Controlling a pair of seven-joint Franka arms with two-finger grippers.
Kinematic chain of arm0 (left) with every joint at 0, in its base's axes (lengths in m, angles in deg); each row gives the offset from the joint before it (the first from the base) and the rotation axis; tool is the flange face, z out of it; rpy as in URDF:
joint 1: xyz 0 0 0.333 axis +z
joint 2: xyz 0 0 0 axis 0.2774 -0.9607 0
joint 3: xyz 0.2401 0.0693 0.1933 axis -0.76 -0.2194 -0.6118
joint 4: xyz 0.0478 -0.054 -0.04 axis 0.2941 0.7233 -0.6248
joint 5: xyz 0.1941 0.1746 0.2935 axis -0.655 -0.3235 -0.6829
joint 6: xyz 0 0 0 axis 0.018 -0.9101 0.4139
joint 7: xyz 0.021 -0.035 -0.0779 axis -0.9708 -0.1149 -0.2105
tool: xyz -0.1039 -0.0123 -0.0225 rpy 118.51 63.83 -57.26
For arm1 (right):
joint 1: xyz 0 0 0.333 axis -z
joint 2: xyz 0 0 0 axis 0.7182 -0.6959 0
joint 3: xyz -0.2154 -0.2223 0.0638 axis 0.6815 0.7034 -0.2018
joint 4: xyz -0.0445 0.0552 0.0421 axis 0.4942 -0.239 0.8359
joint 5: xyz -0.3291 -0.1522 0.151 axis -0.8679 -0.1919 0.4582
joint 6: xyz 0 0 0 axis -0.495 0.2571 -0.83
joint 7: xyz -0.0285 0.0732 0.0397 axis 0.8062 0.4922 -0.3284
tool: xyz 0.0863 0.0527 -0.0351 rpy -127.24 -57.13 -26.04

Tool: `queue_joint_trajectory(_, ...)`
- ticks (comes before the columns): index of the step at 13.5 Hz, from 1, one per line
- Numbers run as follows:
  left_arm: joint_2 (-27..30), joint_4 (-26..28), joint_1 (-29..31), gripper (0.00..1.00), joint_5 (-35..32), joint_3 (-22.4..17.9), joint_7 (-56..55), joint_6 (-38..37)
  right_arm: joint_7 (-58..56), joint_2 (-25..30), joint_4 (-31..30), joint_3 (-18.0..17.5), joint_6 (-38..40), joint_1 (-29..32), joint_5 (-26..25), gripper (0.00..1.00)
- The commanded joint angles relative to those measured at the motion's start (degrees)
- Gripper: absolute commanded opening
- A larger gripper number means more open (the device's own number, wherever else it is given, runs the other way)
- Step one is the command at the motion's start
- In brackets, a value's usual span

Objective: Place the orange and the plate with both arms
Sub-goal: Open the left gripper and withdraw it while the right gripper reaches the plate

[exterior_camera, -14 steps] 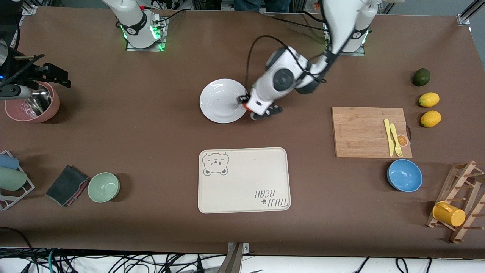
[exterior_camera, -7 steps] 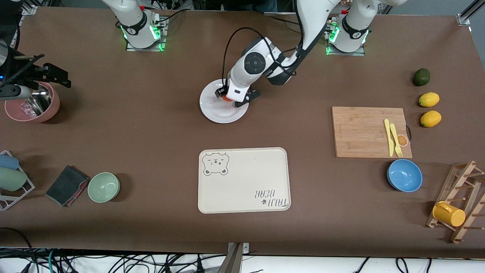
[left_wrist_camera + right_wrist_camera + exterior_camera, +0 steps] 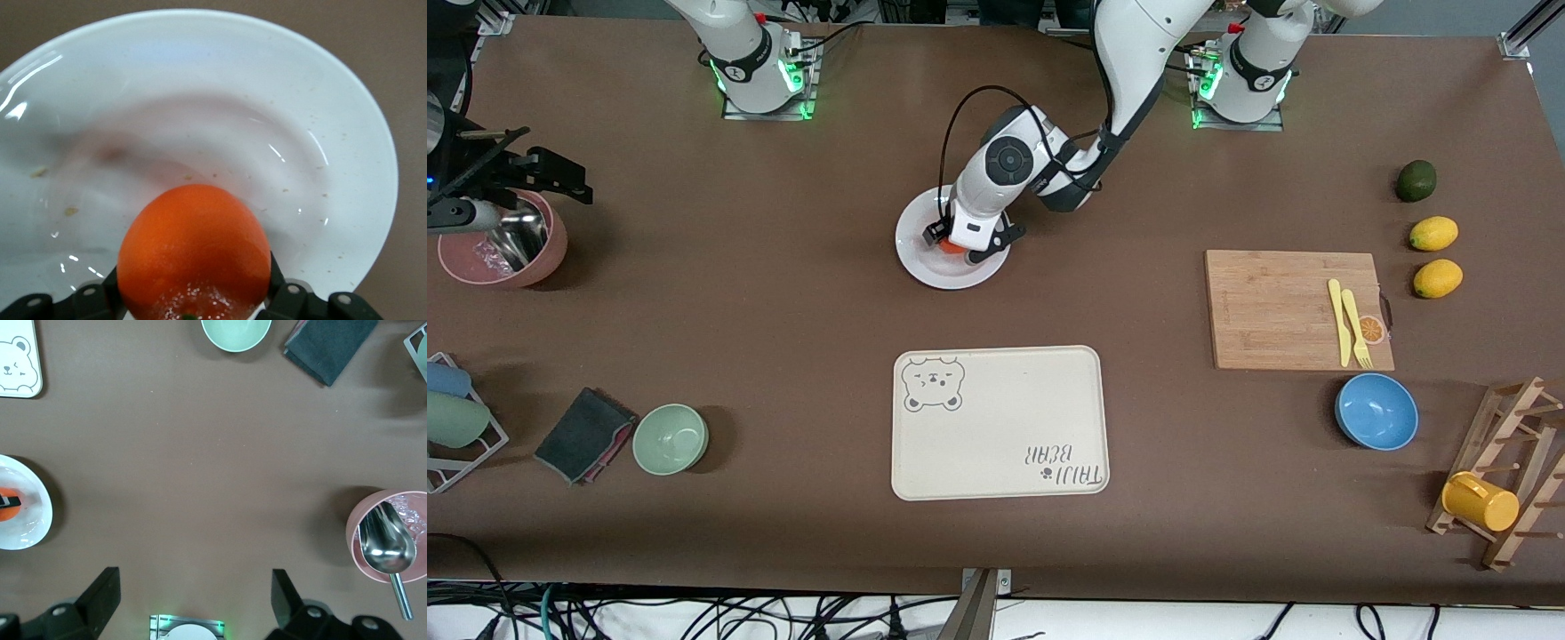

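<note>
Two pincers we see: the left pincer [image 3: 967, 252] grasps the orange [image 3: 194, 252] low over the white plate [image 3: 918, 253] on the counter [image 3: 783, 293], while the right pincer [image 3: 193, 597] waits released above the counter.

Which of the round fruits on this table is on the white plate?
The orange, between the left gripper's fingers over the plate. The two lemons and the avocado lie on the bare table at the left arm's end.
</note>
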Motion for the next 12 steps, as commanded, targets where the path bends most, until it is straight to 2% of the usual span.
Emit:
queue_joint_trajectory(1, -0.2, -3.6, -0.4, 1.0, 0.7, -1.4, -0.2, -3.3, -0.8, 0.2, 0.2, 0.2, 0.8, 0.1, 0.9, 1.0)
queue_joint_trajectory(5, 1.9, -5.3, 2.2, 1.0, 0.5, -1.6, -0.1, -8.9, -0.7, 0.2, 0.4, 0.0, 1.3, -0.1, 0.5, 1.0)
queue_joint_trajectory(9, 4.5, -10.2, 8.9, 1.0, -4.6, -1.3, 5.0, -26.4, -0.9, -2.1, 0.4, -0.5, 9.7, -1.2, 1.1, 1.0)
queue_joint_trajectory(12, 6.8, -10.3, 17.1, 1.0, -5.3, -1.5, 18.4, -36.5, -0.7, -5.6, -0.9, -0.9, 16.5, -2.0, 8.9, 1.0)
